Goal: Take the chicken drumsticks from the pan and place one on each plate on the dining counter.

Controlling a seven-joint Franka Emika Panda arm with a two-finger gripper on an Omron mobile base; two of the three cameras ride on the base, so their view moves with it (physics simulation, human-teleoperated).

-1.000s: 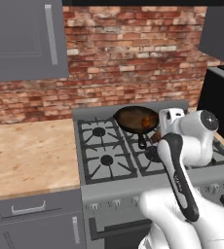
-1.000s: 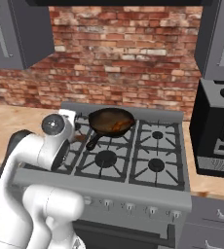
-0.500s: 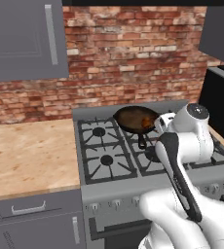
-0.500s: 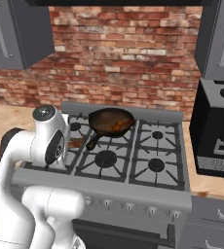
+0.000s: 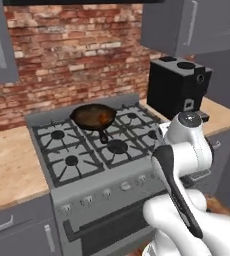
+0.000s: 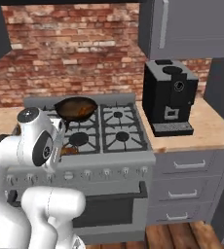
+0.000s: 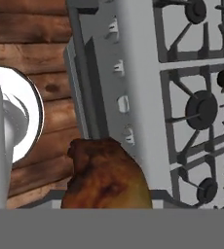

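The gripper is clamped on a drumstick (image 7: 105, 176), holding it over the stove's (image 7: 143, 73) front edge. The pan (image 5: 93, 115) sits on a back burner, near the stove's rear edge.

This is a home kitchen: a grey gas stove (image 6: 84, 146) with black burner grates stands against a red brick wall (image 6: 75, 44), with an oven door below (knobs along its front). Grey cabinets (image 6: 192, 26), wooden worktops (image 6: 201, 126) and a black coffee machine (image 6: 170, 95) flank it.
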